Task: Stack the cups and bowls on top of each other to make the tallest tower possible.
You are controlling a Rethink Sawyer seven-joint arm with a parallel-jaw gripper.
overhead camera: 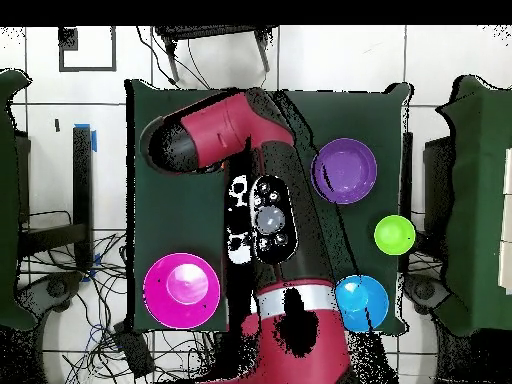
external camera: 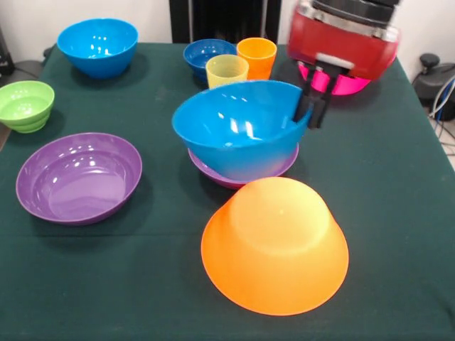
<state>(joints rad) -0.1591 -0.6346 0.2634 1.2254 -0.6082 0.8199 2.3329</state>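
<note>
Bowls: glossy plastic, e.g. tilted blue bowl (external camera: 242, 128), inverted orange bowl (external camera: 275, 245). Yellow cup (external camera: 227, 70): translucent plastic. Desk (external camera: 384, 199): matt dark green cloth. Arm shell (external camera: 341, 39): smooth, glossy red.

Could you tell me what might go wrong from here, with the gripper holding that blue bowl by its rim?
The gripper pinches only one edge of the tilted blue bowl, so it might slip or swing. The bowl hangs high, well clear of the purple bowl. The upturned yellow-orange bowl offers a rounded top, so a tilted placement may slide off.
</note>
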